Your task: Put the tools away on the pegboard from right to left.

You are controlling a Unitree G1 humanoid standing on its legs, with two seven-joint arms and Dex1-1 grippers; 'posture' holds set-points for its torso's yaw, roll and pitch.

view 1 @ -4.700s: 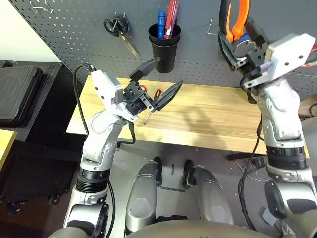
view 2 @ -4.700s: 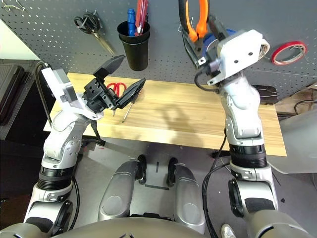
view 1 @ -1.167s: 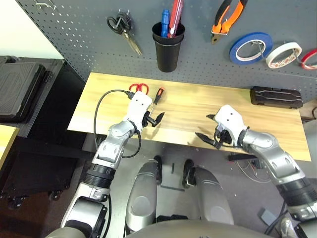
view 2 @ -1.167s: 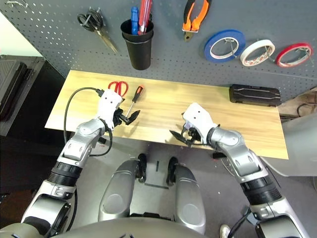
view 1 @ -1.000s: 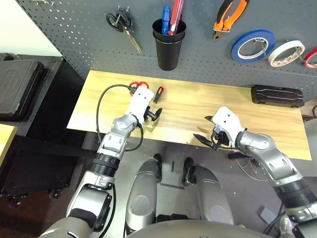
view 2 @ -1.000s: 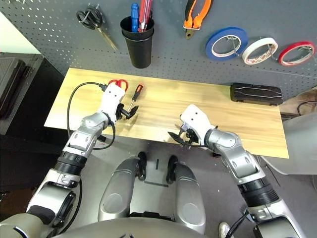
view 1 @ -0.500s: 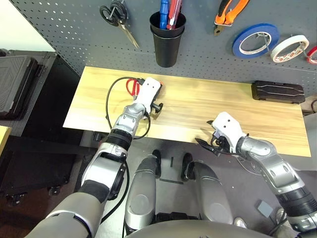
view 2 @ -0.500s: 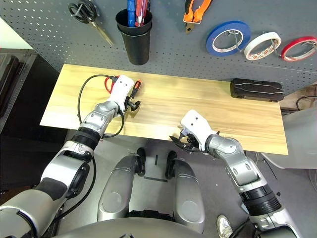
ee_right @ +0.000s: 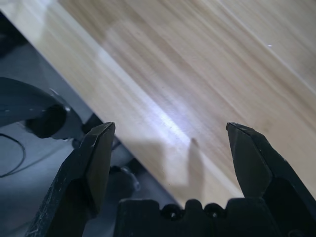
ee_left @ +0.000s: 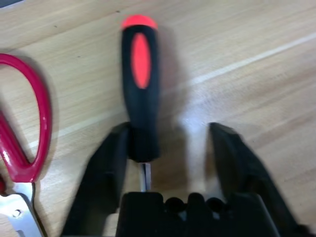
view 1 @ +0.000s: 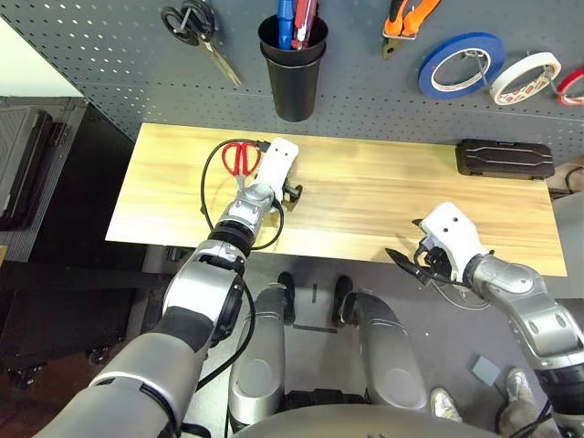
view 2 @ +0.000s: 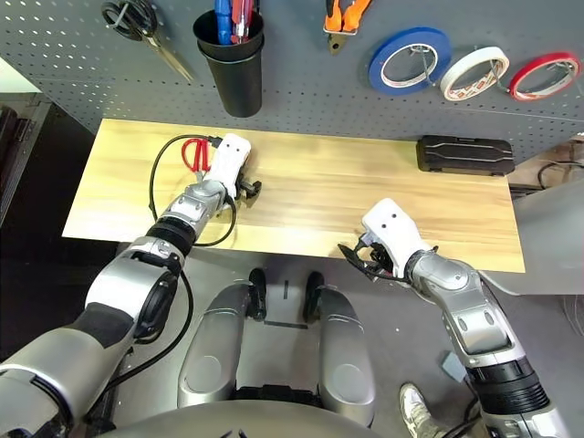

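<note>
In the left eye view the left gripper (view 1: 290, 191) sits low on the wooden table (view 1: 383, 196) just right of the red-handled scissors (view 1: 239, 158), left of frame centre, while the right gripper (view 1: 408, 260) hangs spread at the table's near edge, lower right, holding nothing; the pliers (view 1: 405, 13) and white tape roll (view 1: 523, 78) hang on the pegboard (view 1: 109, 46) along the top. In the left wrist view the fingers (ee_left: 101, 173) stand apart around the screwdriver (ee_left: 140, 84), one touching its handle's lower end, the other clear. In the right wrist view the wide-spread fingers (ee_right: 96, 158) frame bare tabletop edge.
</note>
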